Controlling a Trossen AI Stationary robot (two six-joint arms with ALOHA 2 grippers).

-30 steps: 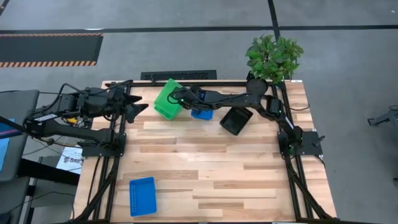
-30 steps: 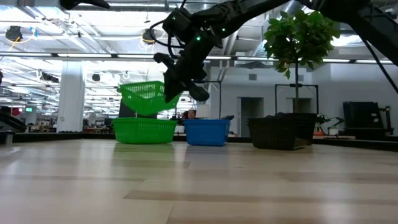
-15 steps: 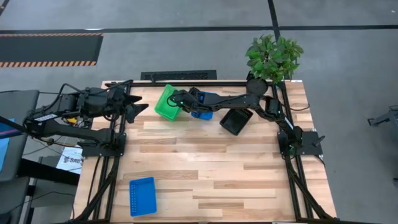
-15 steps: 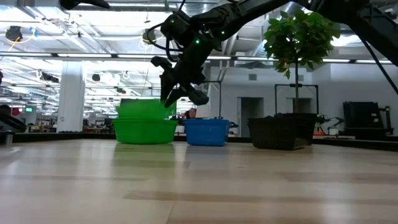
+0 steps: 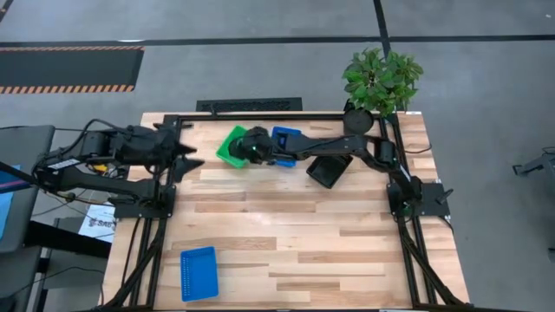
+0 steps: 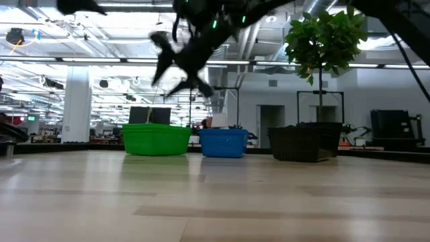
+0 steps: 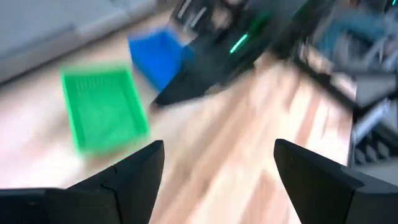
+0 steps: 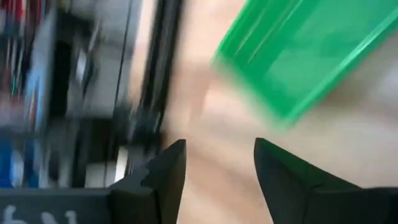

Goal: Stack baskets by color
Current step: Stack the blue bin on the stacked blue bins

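Sitting at the table's [image 5: 286, 225] far edge, the bright green baskets [image 5: 231, 145] are nested, mesh-walled; right gripper [image 5: 253, 147] above them, jaws apart, empty; left gripper [image 5: 192, 152] spread wide.

The right arm reaches far across, its tool [image 5: 251, 146] open and empty. The left tool [image 5: 192, 154] waits, fingers wide apart.

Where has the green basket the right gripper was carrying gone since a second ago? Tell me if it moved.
Yes. The green basket has dropped onto the green stack beside the blue basket. The right gripper is open above it.
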